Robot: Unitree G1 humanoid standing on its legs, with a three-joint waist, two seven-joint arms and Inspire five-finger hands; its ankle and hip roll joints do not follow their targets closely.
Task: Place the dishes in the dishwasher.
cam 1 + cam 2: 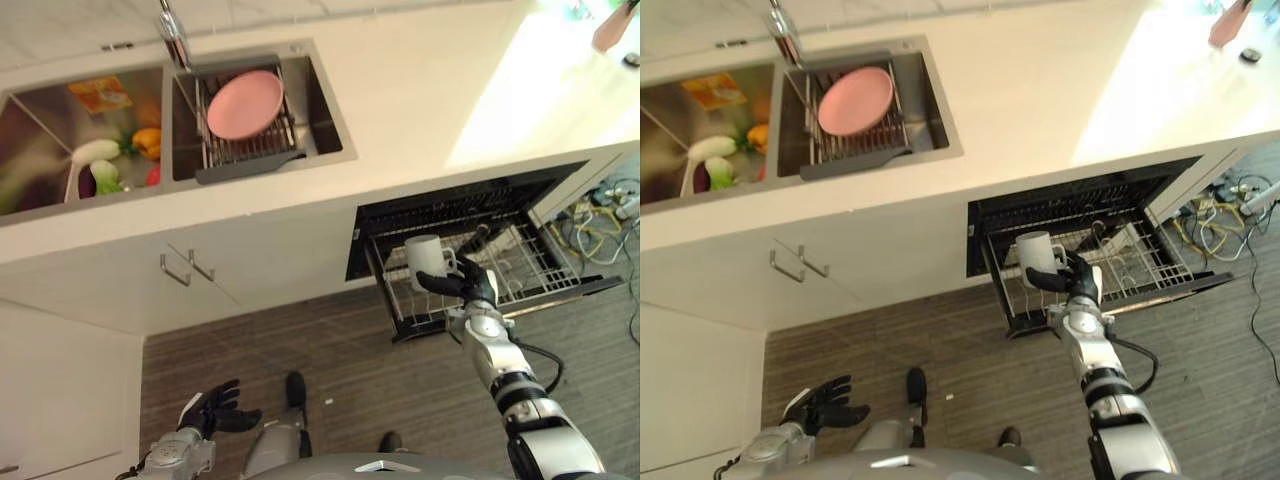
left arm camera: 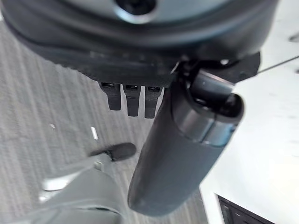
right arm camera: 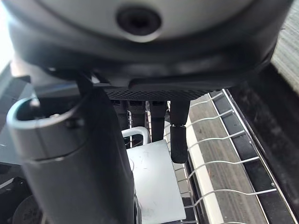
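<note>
One white mug (image 1: 428, 262) is at centre right, over the dishwasher rack (image 1: 530, 262), clamped in the right robot hand (image 1: 470, 287). One pink plate (image 1: 244, 103) stands in the sink rack (image 1: 250, 145), upper left. Left robot hand (image 1: 215, 410) hangs relaxed, lower left.

Both eye views are looking steeply down from the robot's head, sharing the sink (image 1: 90, 130), the counter (image 1: 1040, 90) and the pulled-out dishwasher rack (image 1: 520, 260) (the right eye is sitting slightly aside). The left wrist view is peering along the left hand (image 2: 140, 98) at the floor (image 2: 37, 116). The right wrist view is hovering close over the rack wires.
</note>
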